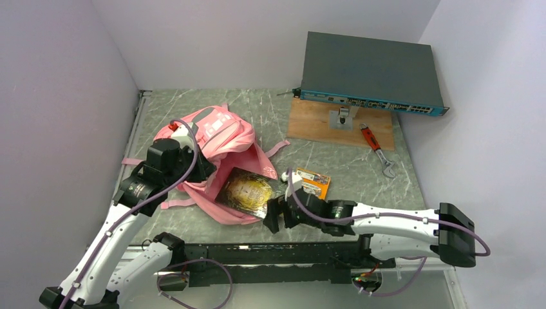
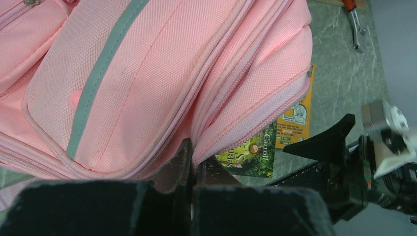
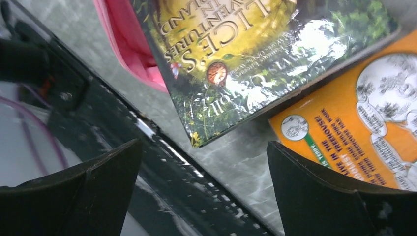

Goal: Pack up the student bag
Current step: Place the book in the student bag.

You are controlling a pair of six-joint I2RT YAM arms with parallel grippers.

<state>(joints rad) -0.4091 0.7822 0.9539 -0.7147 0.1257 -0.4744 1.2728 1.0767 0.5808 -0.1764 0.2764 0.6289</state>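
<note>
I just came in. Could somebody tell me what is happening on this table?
Two robot arms are packing the student bag. The left gripper is shut on the edge of the bag's opening and appears to hold it up. A book with a green and yellow cover lies partly inside that opening. The right gripper is open near the book's corner and holds nothing. An orange booklet lies on the table beside the book, not yet packed.

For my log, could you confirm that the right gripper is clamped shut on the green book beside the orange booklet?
Not quite: the right gripper is open, jaws spread wide and holding nothing, as the right wrist view shows. The green book does lie beside the orange booklet.
</note>
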